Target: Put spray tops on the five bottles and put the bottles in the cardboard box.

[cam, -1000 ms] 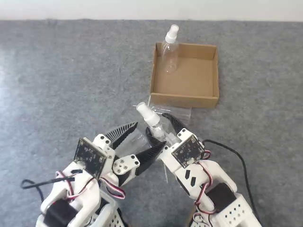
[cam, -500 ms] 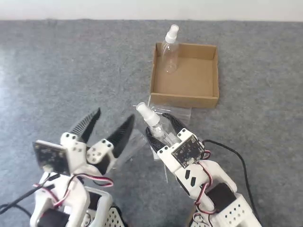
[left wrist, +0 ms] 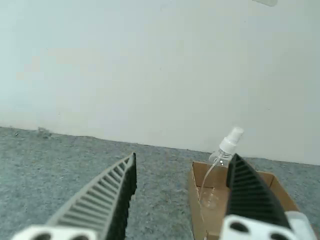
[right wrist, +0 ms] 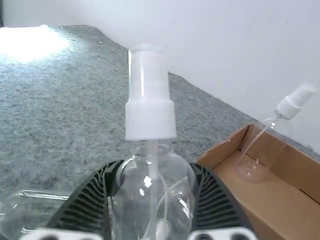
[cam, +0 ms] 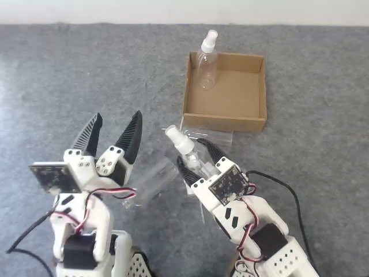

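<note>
The right hand (cam: 195,153) is clamped on a clear bottle (right wrist: 150,185), its spray top (right wrist: 149,107) fitted, just short of the cardboard box (cam: 223,122). The left hand (cam: 115,118) hangs empty, fingers apart. One capped bottle (cam: 206,68) stands in the box's far corner. I'd reckon one is done, this one needs boxing, and three remain.

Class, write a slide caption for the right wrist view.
The right gripper holds a capped spray bottle between its jaws; beyond, a second bottle sits in the cardboard box.
</note>
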